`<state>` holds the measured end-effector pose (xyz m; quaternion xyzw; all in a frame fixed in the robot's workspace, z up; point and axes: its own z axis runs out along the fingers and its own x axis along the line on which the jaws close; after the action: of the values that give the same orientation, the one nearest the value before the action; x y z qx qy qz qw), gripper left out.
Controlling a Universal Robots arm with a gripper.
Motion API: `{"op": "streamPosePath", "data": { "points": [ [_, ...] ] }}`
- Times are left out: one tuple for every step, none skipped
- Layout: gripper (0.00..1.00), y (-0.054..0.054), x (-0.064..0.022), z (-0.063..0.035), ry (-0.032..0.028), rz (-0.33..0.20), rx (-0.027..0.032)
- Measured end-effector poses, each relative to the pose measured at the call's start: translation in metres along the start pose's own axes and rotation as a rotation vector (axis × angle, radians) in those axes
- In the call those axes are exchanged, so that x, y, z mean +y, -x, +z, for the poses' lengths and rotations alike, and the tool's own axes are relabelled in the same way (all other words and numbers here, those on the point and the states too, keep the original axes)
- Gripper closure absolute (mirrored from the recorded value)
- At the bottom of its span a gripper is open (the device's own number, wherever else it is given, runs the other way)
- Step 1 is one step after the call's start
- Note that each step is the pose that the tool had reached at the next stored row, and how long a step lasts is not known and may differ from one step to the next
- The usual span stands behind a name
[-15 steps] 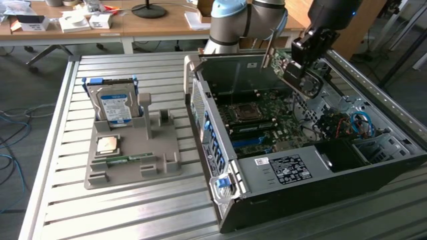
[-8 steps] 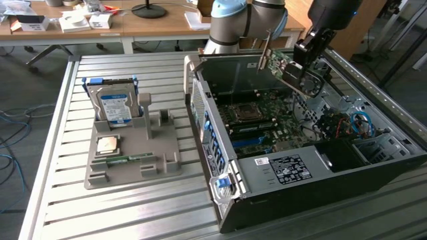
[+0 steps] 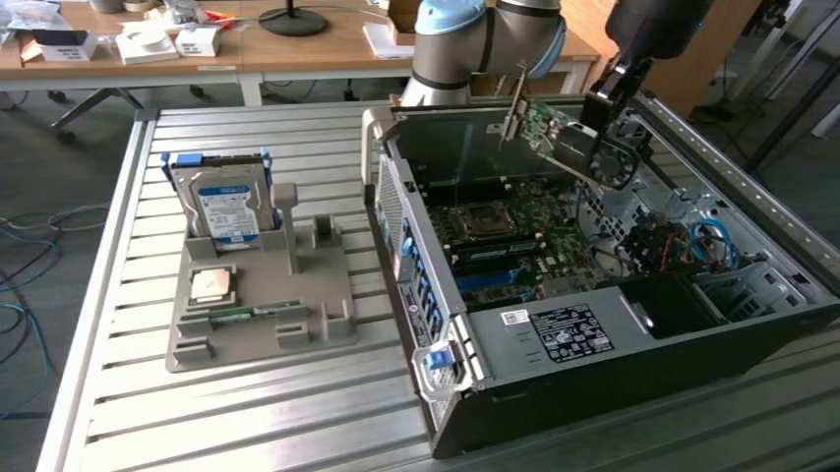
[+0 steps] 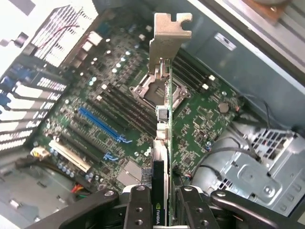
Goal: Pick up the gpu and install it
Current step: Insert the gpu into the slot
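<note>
One dark grey steel computer case (image 3: 617, 383) lies on its side with the open side up, on a ribbed silvery metal table (image 3: 263, 423), and its long dark side is the part nearest the exterior camera. Just beside the case, on the exterior view's left, sits a moulded grey plastic parts tray (image 3: 329, 329). At the tray's near end lies a slim green RAM stick (image 3: 252, 313), with a square silver processor chip (image 3: 212, 285) behind it. Further back a silver hard drive with a blue-white label (image 3: 226, 206) stands upright in the tray.

Inside the case, a green motherboard (image 3: 525, 236) covers the floor, with a square metal processor socket (image 3: 479, 221) near its middle. In the wrist view the motherboard (image 4: 109, 119) shows black memory slots and a long blue slot (image 4: 100, 124).

Above the far half of the case hangs the gpu (image 3: 571, 143), a thin flat dark-green card. It is tilted, in the air over the motherboard and not seated in any slot. Its pale silvery metal bracket strip (image 3: 514, 103) rises at the end toward the case's far wall. The black two-fingered gripper (image 3: 597, 113) is clamped on the card's opposite end. In the wrist view the gripper (image 4: 162, 210) has a finger pressed to each face of the gpu (image 4: 162, 143), seen edge-on, with the bracket strip (image 4: 167, 36) at its far tip.

Beyond the case stands the grey robot arm with pale blue joint caps (image 3: 473, 39), and behind it a light wooden desk (image 3: 315, 49)
</note>
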<state>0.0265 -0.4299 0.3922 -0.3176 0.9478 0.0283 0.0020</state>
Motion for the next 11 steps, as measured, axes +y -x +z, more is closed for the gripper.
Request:
{"op": "streamPosePath", "data": {
  "points": [
    [0.73, 0.0, 0.0, 0.0, 0.0004, -0.019, 0.001],
    [0.73, 0.0, 0.0, 0.0001, 0.0008, -0.037, 0.002],
    [0.73, 0.0, 0.0, 0.0001, 0.0011, -0.055, 0.0029],
    [0.73, 0.0, 0.0, 0.0001, 0.0014, -0.073, 0.004],
    [0.73, 0.0, 0.0, 0.0001, 0.0018, -0.091, 0.005],
    [0.73, 0.0, 0.0, 0.0001, 0.0021, -0.109, 0.0059],
    [0.73, 0.0, 0.0, 0.0001, 0.0025, -0.127, 0.0069],
    [0.73, 0.0, 0.0, 0.0002, 0.0029, -0.145, 0.0079],
    [0.73, 0.0, 0.0, 0.0002, 0.0032, -0.164, 0.0089],
    [0.73, 0.0, 0.0, 0.0002, 0.0035, -0.182, 0.0099],
    [0.73, 0.0, 0.0, 0.0002, 0.0039, -0.2, 0.0108]
  ]
}}
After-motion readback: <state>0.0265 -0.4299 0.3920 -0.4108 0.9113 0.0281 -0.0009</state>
